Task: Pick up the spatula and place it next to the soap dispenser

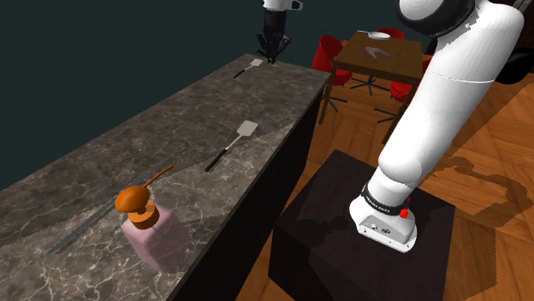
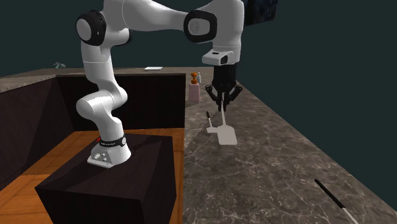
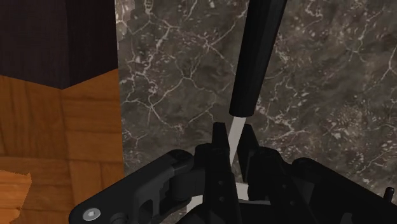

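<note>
In the wrist view my black gripper (image 3: pixel 234 137) is shut on the spatula's thin pale shaft (image 3: pixel 236 124). Its black handle (image 3: pixel 256 57) sticks out past the fingertips, above the dark marble counter (image 3: pixel 318 95). In the second exterior view the gripper (image 2: pixel 222 109) hangs over the counter with a pale spatula blade (image 2: pixel 226 135) just below it. I cannot tell whether that blade touches the stone. The soap dispenser (image 1: pixel 141 224), a pink bottle with an orange pump, stands at the shoulder view's lower left. It is far from the gripper (image 1: pixel 272 56). The dispenser (image 2: pixel 194 89) also shows behind the gripper.
A pale-bladed, dark-handled utensil (image 1: pixel 231 144) lies mid-counter and a similar one (image 1: pixel 251 65) near the far end. A black stick-like utensil (image 2: pixel 334 194) lies close to the second camera. An orange-handled tool (image 1: pixel 158 177) rests by the dispenser. The counter's edge drops to the wooden floor (image 3: pixel 57 140) beside the dark stand (image 1: pixel 359 231).
</note>
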Robot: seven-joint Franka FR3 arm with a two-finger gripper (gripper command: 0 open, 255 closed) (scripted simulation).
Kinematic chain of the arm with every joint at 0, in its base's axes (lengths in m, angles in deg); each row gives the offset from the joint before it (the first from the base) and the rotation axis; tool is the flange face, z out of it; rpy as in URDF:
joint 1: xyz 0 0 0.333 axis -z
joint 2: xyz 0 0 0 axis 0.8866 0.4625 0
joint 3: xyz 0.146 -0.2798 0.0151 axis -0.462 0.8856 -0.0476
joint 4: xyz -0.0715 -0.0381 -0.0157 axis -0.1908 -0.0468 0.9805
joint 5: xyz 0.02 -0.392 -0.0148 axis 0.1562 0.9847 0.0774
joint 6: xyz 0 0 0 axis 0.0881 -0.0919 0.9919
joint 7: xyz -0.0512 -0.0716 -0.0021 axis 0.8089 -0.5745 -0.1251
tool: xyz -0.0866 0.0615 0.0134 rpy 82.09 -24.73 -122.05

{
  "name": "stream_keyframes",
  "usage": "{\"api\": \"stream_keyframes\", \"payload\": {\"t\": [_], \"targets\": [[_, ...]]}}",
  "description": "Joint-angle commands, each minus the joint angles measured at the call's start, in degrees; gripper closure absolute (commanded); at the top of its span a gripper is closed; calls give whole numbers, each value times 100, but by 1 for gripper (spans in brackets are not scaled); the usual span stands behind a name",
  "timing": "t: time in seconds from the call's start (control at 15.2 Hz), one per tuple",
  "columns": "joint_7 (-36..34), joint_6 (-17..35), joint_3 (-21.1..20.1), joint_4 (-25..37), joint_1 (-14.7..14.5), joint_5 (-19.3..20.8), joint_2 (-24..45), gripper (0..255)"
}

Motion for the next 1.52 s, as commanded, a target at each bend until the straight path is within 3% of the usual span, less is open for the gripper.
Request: {"api": "stream_keyframes", "payload": {"t": [0.0, 1.06, 1.45], "targets": [[-2, -159, 4, 155, 5, 1, -1, 255], [-60, -1434, 13, 1685, 22, -8, 252, 255], [-807, -1210, -335, 893, -394, 9, -363, 255]]}}
